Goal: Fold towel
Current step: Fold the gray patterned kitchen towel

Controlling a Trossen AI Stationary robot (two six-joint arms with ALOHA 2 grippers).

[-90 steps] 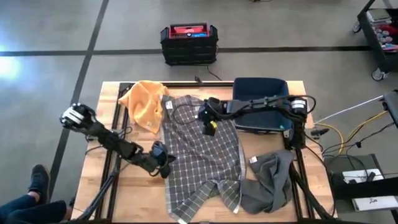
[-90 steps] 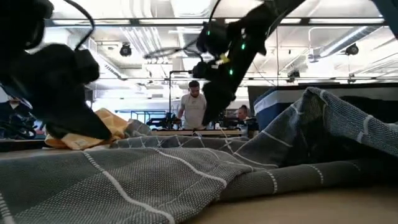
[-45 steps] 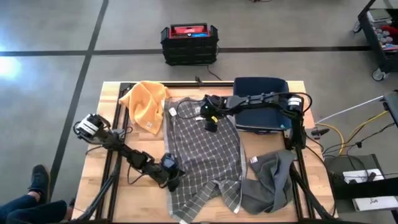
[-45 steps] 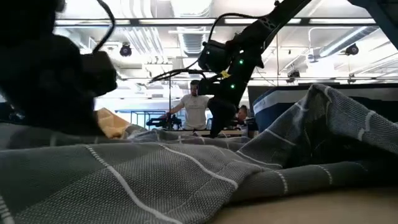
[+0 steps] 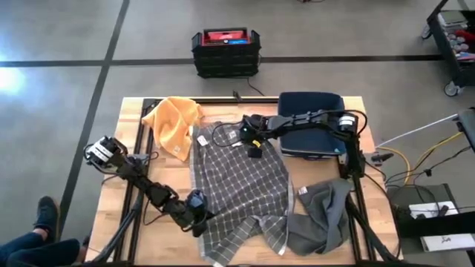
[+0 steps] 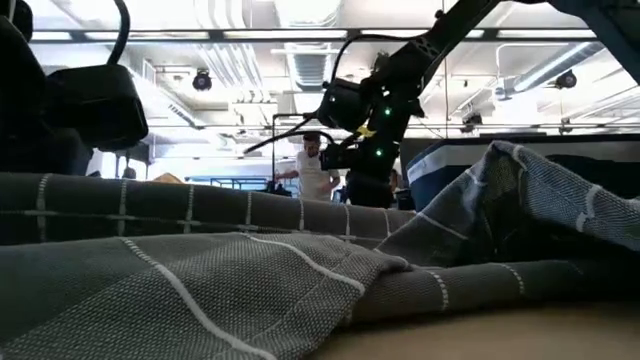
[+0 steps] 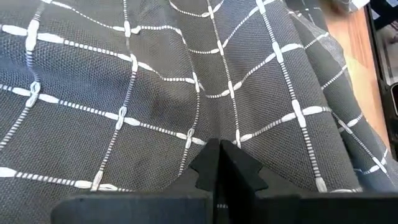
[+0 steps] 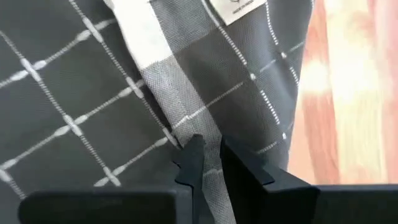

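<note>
A grey checked towel (image 5: 241,185) lies spread and rumpled over the middle of the wooden table (image 5: 159,174). My left gripper (image 5: 194,216) is shut at the towel's left edge, toward the near end; in the left wrist view (image 7: 219,155) the checked cloth fills the picture. My right gripper (image 5: 254,148) is shut at the towel's far edge, beside its white hem and label (image 8: 233,9). In the low view a band of the towel (image 6: 200,210) stands raised across the left and middle. My left gripper has its shut fingers (image 7: 239,171) on the towel's left edge (image 5: 200,211), coming from the table's left side. Creases run out from the fingertips (image 7: 205,127). The fingers themselves hide the place of contact and the number of layers. My right gripper pinches a raised fold of the towel (image 8: 186,124) between its two fingers, just inside the white far hem. The fingers come from above, slanting from the table's right. The rest of the towel lies on the table.
An orange cloth (image 5: 172,122) lies at the far left and a plain grey cloth (image 5: 323,215) at the near right. A dark blue container (image 5: 312,122) sits under the right arm at the far right. A person (image 6: 315,175) stands in the room beyond.
My left gripper has gone toward the table's near edge along the towel's left side. In the low view the towel's left part has risen into a raised band. My right gripper has stayed at the towel's far edge.
</note>
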